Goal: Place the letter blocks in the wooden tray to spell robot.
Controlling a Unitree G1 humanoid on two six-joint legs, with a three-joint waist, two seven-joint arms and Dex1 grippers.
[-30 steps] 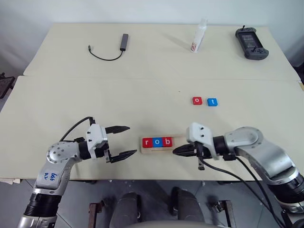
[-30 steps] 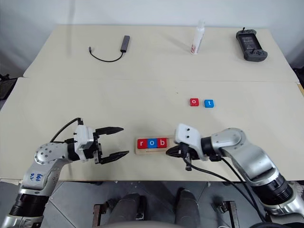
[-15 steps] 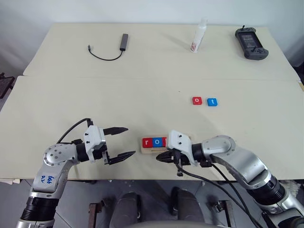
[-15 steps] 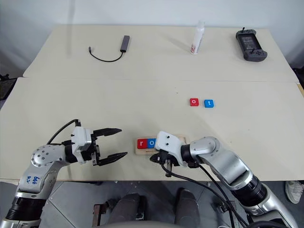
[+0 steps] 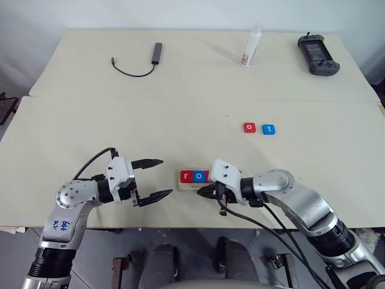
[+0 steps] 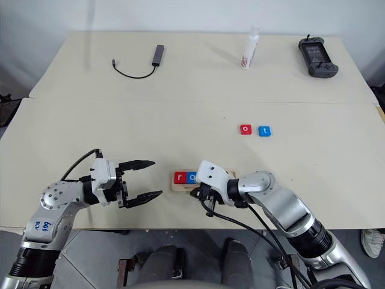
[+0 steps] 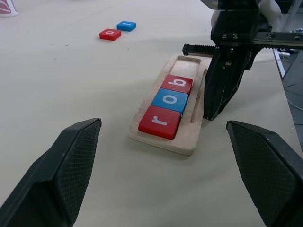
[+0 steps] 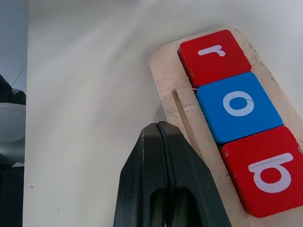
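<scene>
The right gripper [image 8: 161, 142], fingers pressed together, touches the near edge of the wooden tray [image 7: 182, 144] holding r, o, b, while the left gripper [image 5: 155, 179] hangs spread apart beside it.

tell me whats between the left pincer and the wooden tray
Only bare tabletop: in the left eye view, nothing lies between the open left pincer and the wooden tray.

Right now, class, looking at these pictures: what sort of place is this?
Probably a robot test bench in a lab or workshop: plain tables, a handheld controller and a cabled USB adapter at the far edge, and letter blocks in a wooden tray.
</scene>
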